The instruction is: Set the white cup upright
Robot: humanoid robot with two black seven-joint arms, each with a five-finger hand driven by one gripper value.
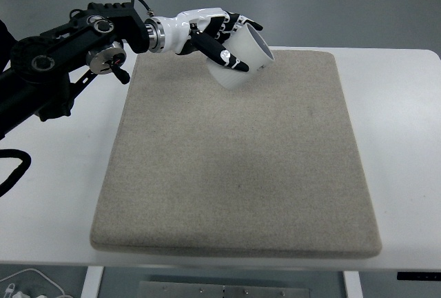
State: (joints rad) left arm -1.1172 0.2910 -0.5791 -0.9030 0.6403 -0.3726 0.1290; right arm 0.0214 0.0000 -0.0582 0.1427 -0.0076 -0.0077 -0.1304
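Nearest me the white table (406, 146) shows its front edge, and on it lies a large grey-beige felt mat (234, 174) that takes up most of the surface, bare across its near and middle parts. Further back, my left arm (62, 70) comes in from the left edge and reaches over the mat's far left corner. My left hand (210, 36) is closed around the white cup (242, 58), thumb laid across the cup's near side and the other fingers wrapped over its far side. The cup is lifted clear of the mat, above its far edge, and tilted, with its base pointing down toward me and to the left and its open mouth turned up and to the right. I cannot see into the cup well enough to tell whether anything is inside. Beyond the table is plain grey floor (331, 1)
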